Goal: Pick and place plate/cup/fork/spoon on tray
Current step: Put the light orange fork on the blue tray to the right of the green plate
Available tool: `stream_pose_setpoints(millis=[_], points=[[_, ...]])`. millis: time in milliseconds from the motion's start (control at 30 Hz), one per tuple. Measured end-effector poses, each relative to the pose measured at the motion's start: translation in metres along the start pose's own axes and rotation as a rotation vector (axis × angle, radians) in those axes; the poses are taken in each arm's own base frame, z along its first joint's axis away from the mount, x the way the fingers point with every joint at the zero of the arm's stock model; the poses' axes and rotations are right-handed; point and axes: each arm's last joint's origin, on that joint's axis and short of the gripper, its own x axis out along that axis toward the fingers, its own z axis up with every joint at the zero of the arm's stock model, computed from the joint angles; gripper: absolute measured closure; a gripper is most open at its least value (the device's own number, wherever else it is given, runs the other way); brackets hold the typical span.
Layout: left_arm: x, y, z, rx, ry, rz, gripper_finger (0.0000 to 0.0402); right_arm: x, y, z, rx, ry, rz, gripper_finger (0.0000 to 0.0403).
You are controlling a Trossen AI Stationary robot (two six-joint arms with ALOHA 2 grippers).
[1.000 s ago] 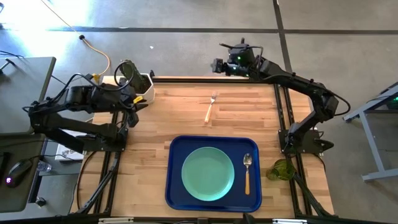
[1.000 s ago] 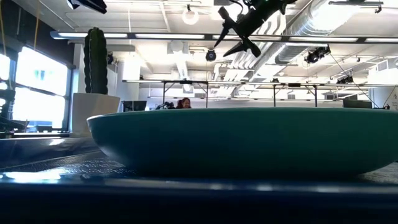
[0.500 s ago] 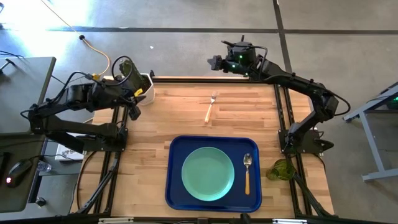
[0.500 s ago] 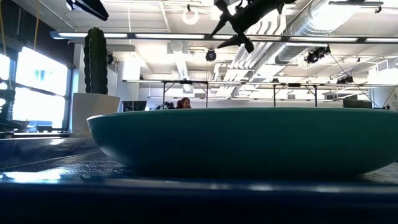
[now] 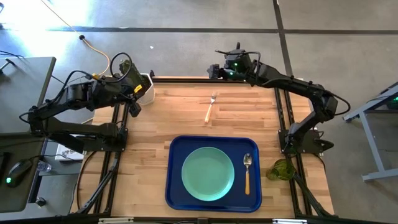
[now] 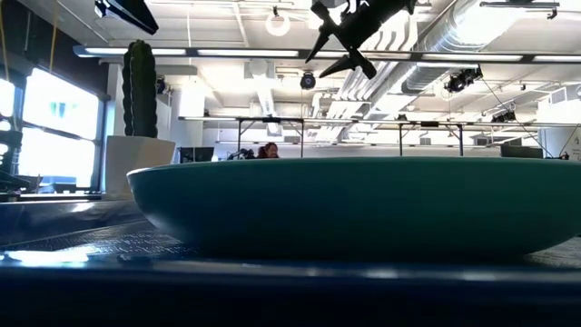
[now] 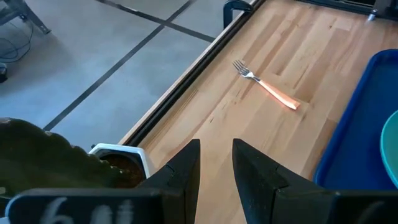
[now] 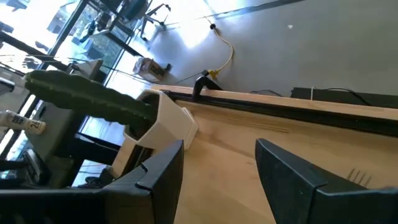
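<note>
The blue tray (image 5: 213,196) lies at the table's near middle. On it rest the mint-green plate (image 5: 208,173) and the spoon (image 5: 247,171), the spoon to the plate's right. The fork (image 5: 211,107) lies flat on the bare wood farther back, and also shows in the left wrist view (image 7: 267,88). The green cup (image 5: 282,169) stands on the table right of the tray. My left gripper (image 7: 216,167) hovers open above the far left corner. My right gripper (image 8: 221,163) hangs open high over the far edge, beyond the fork.
A white pot (image 5: 147,87) with a cactus (image 8: 87,96) stands at the table's far left corner, just beside my left gripper. Black frame rails run along the table's edges. Bare wood lies between the fork and the tray.
My right gripper has drifted a little toward the table's near side, staying open. My left gripper has turned its fingers somewhat toward the table's far side. Tray, plate, spoon, fork and cup have not moved.
</note>
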Motion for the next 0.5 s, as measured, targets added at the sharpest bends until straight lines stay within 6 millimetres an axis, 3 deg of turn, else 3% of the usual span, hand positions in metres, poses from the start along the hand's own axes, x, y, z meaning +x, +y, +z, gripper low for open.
stream_pose_setpoints(millis=[233,500], points=[[0.000,0.001,0.000,-0.008,-0.001,0.010,0.0319,0.020,0.003,-0.024,0.006,0.092,-0.043,0.0213],[0.000,0.001,0.001,-0.010,-0.002,0.009,0.0319,0.046,-0.012,-0.046,0.074,0.197,-0.174,0.0213]])
